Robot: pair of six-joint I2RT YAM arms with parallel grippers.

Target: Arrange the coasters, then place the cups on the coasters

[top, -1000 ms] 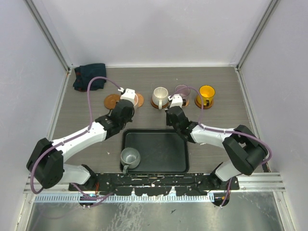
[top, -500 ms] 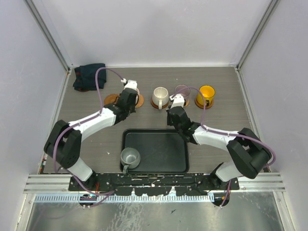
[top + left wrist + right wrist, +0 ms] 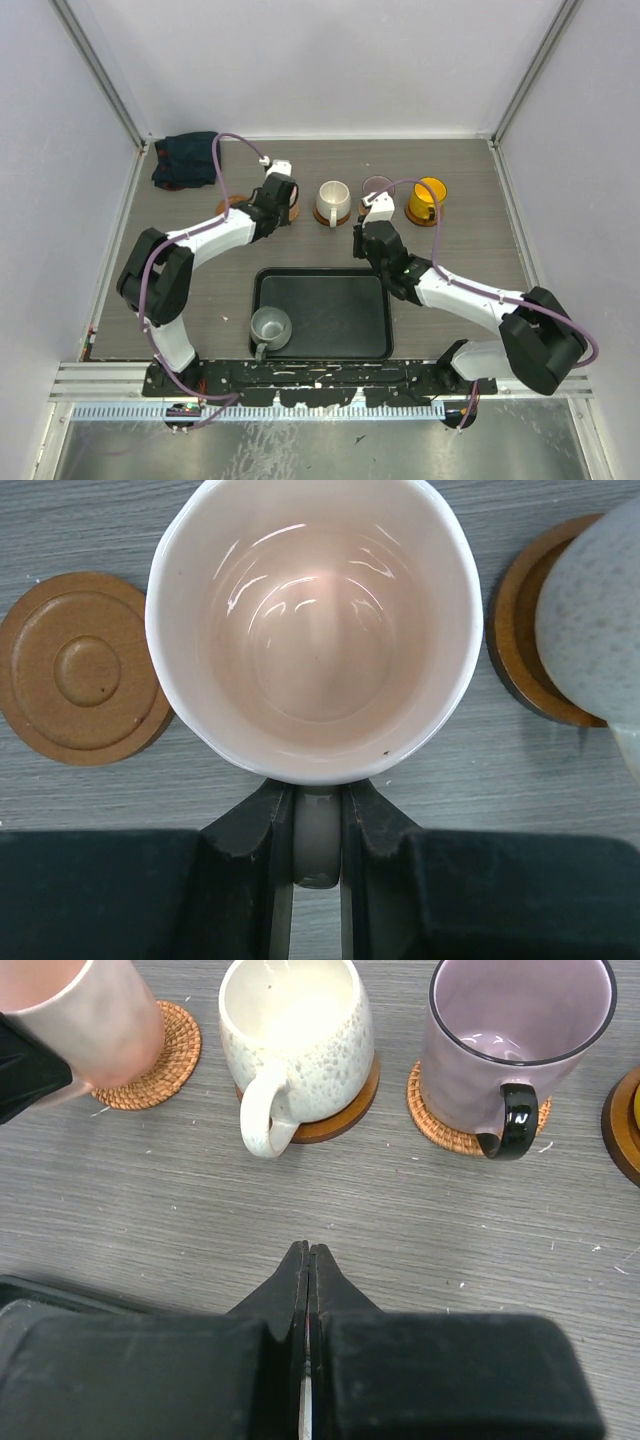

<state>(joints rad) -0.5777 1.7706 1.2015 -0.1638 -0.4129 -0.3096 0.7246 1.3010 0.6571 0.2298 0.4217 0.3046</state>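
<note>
The left gripper [image 3: 318,815], jaws pinched narrowly on the handle of the pink cup [image 3: 312,630], holds it over a woven coaster [image 3: 165,1055] beyond the far left corner of the black tray [image 3: 330,310]; whether the cup's base touches cannot be told. The right gripper [image 3: 308,1260] hangs fully closed and empty just beyond the tray's far edge. In the row beyond the tray, the cream cup [image 3: 295,1030], mauve cup [image 3: 510,1040] and yellow cup [image 3: 429,196] each sit on a coaster. One bare wooden coaster [image 3: 85,665] lies at the row's left end, and the grey-green cup [image 3: 270,324] stands in the tray's near left corner: by my reckoning, two cups left to seat.
</note>
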